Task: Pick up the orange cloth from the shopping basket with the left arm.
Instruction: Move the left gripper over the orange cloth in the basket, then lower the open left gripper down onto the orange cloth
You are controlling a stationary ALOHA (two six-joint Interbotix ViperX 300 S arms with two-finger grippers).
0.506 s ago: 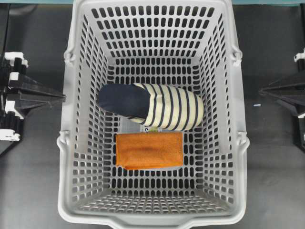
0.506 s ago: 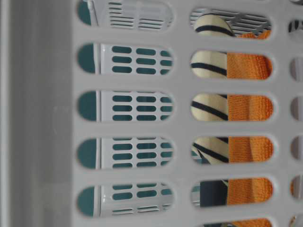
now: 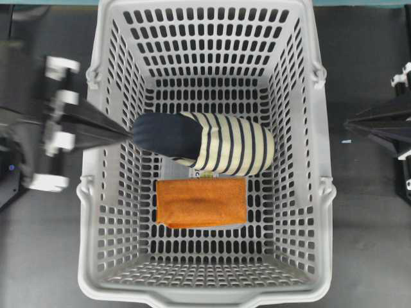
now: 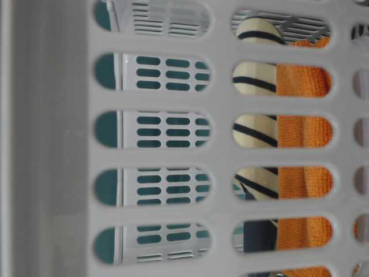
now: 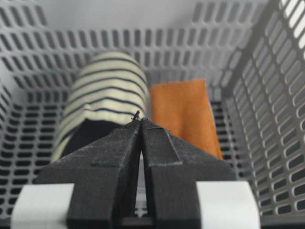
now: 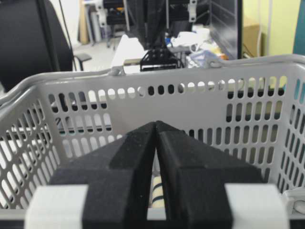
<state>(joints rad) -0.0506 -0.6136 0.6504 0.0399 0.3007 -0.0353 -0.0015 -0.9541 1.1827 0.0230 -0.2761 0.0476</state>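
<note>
Above basket's left wall, left gripper (image 3: 125, 133)

Resting on the dark bench (image 3: 366, 212), filling its middle from near edge to far edge: large light grey slotted plastic shopping basket (image 3: 96, 212). Lying on the basket floor, toward the near wall: small orange terry cloth (image 3: 201, 201). Directly behind it, touching along its far edge: navy-and-cream striped fabric roll (image 3: 212, 144). Reaching over the basket's left wall, tip beside the roll's left end: black left gripper (image 3: 125, 131). Outside the right wall, over the bench's right edge: black right gripper (image 3: 350, 122).
</note>
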